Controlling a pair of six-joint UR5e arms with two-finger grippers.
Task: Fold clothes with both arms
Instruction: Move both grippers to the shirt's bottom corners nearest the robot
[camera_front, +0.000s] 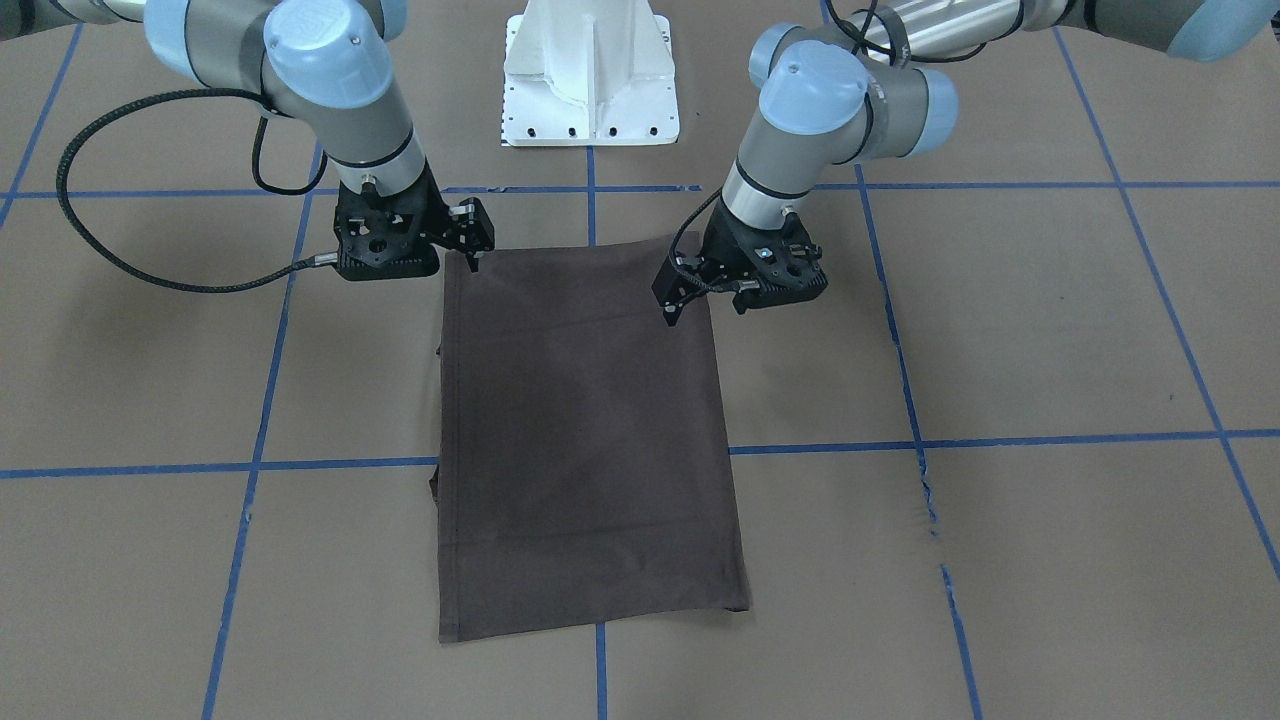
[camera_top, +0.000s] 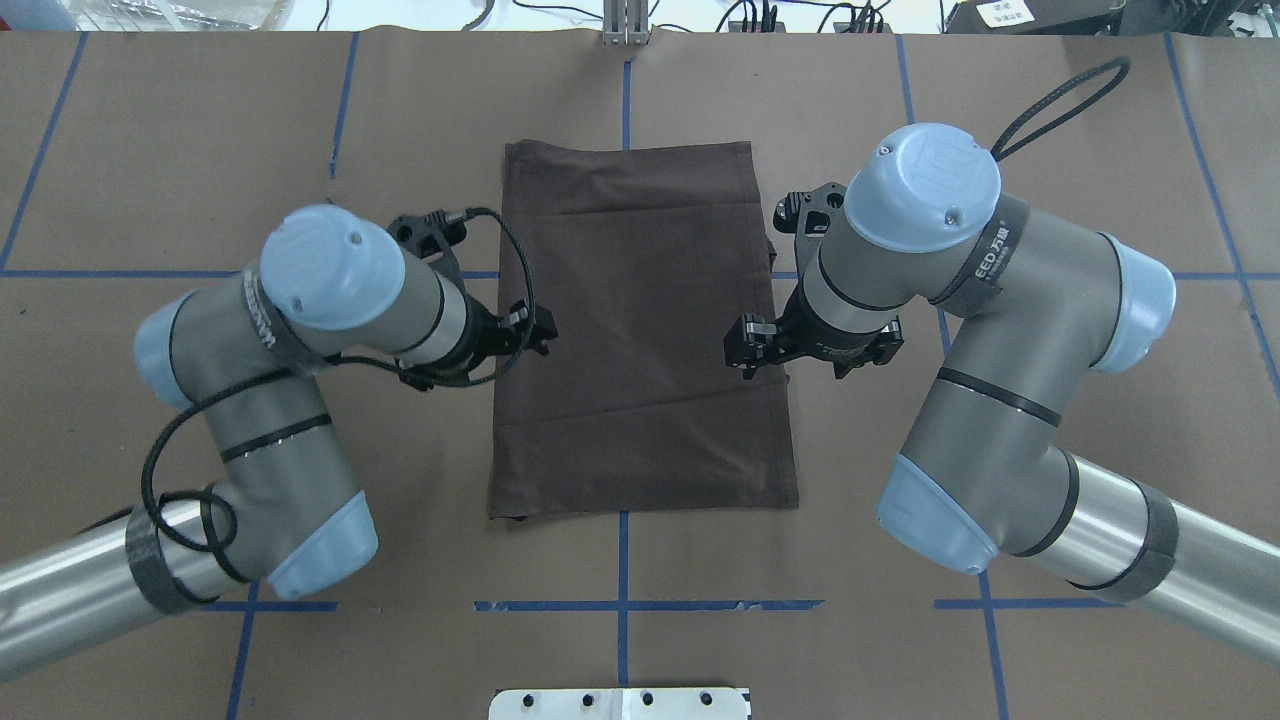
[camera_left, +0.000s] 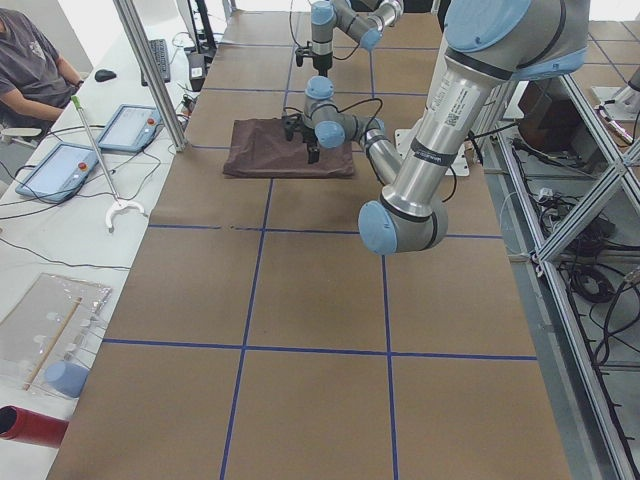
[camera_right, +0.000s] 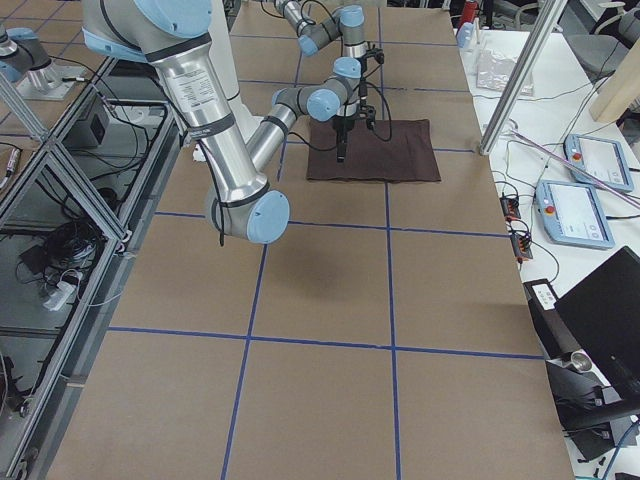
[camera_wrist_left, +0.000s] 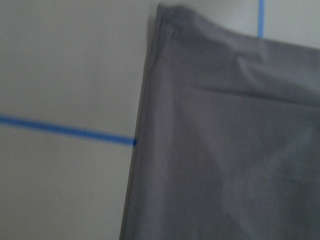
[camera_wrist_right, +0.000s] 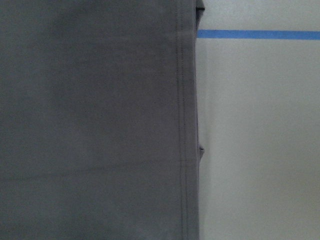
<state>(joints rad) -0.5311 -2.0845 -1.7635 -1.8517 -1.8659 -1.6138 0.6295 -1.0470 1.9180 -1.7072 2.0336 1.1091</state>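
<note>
A: Where is the garment?

B: The dark brown T-shirt (camera_front: 590, 430) is folded to a flat rectangle on the paper-covered table (camera_front: 1050, 330). It lies across a blue tape line (camera_front: 1000, 440), out from the white base (camera_front: 590, 70).

A: Tool state?

B: The left gripper (camera_front: 668, 316) hangs over the shirt's long edge on the robot's left. The right gripper (camera_front: 473, 262) is over the opposite edge, about midway along it. Each has dark fingertips, spread fully open. The cloth lies flat under both.

A: Any writing?

B: A strap (camera_top: 990, 255) on the right arm (camera_top: 1000, 330) reads "EED", then characters I cannot make out. Print runs along the left arm (camera_left: 452, 105) in the left side view but is too small to read. The right wrist view shows a double-stitched hem seam (camera_wrist_right: 182, 100) along the shirt's edge.
</note>
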